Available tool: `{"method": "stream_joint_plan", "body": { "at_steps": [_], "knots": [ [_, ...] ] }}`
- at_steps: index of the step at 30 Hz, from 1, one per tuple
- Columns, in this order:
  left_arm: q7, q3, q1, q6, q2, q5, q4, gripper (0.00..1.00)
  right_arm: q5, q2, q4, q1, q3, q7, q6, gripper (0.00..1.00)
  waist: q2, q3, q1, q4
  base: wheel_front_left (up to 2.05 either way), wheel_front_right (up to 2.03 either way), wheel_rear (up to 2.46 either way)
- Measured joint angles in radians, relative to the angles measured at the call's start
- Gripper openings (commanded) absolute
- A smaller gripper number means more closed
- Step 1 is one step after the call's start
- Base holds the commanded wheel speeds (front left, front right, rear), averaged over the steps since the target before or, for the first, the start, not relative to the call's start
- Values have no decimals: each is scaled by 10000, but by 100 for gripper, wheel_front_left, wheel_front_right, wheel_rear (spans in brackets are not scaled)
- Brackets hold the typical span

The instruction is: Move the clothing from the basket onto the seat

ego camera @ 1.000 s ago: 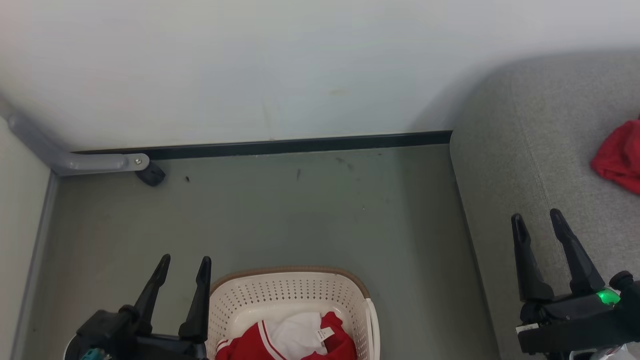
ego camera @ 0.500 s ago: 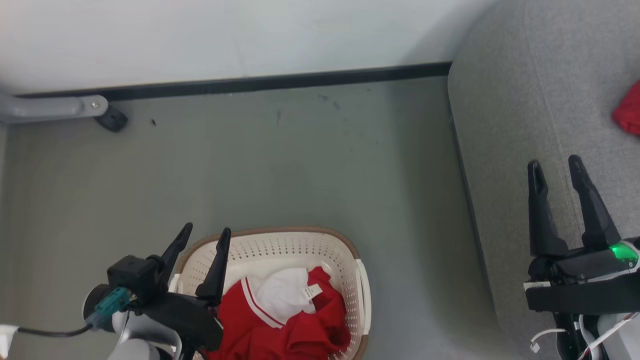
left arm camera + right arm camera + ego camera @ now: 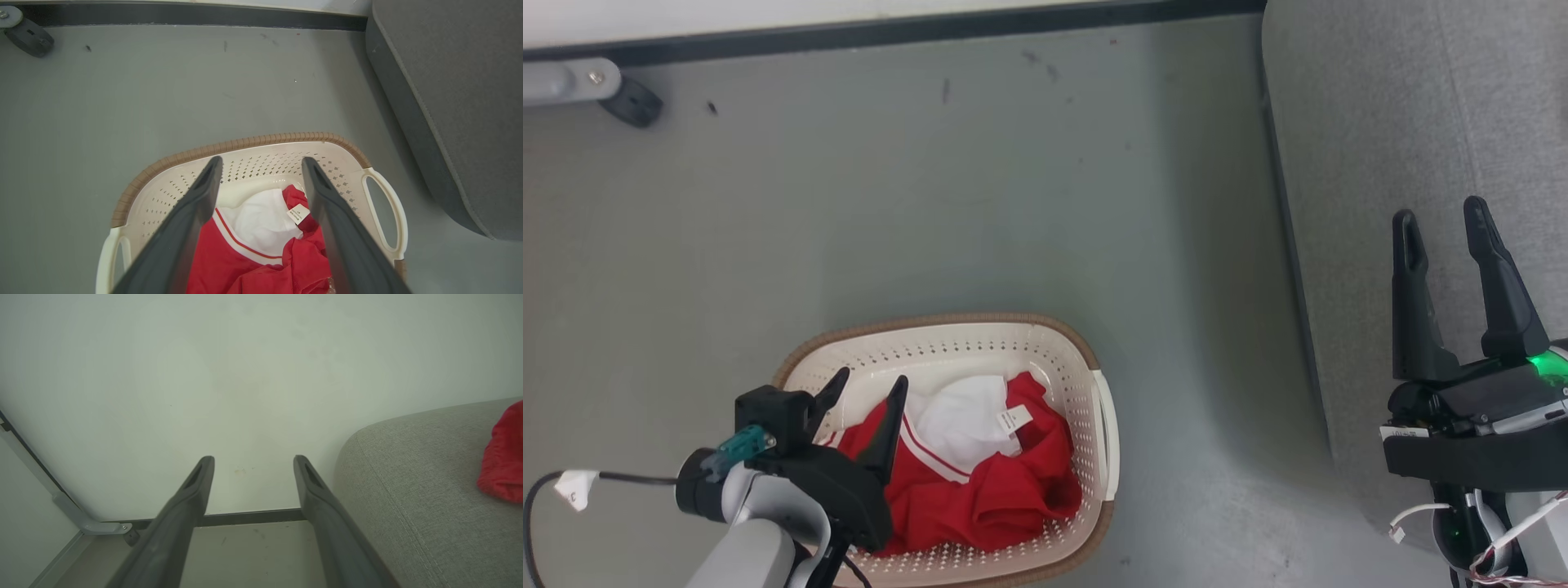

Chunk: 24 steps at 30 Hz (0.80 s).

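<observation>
Basket [image 3: 947, 320] holds red and white clothing [image 3: 988, 490]; left hand [image 3: 871, 378] over it and right hand [image 3: 1439, 210] both have fingers apart.

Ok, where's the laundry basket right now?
In the head view the basket sits on the floor at lower centre, left of the seat, with the clothing inside and the open left hand over its left side.

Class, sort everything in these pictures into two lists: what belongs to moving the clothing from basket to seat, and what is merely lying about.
Belongs to the job: clothing, basket, seat, red garment on the seat, left tool open over the basket, right tool open.

Lying about: grey bracket, black foot, dark skirting strip.
</observation>
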Motion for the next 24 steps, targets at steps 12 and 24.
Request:
{"method": "stream_joint_plan", "body": {
  "at_steps": [12, 24],
  "knots": [
    [489, -468, -1092, -345, -86, 347, 1766, 100, -362, 73, -188, -342, 113, 0, 31, 100, 0, 1279, 1, -165, 0, 0, 0],
    [957, -1009, -1817, -593, -228, 617, 3269, 100, -506, 278, -180, -641, 178, 0, 100, 100, -1, 2221, 0, -367, 0, 0, 0]
  ]
}}
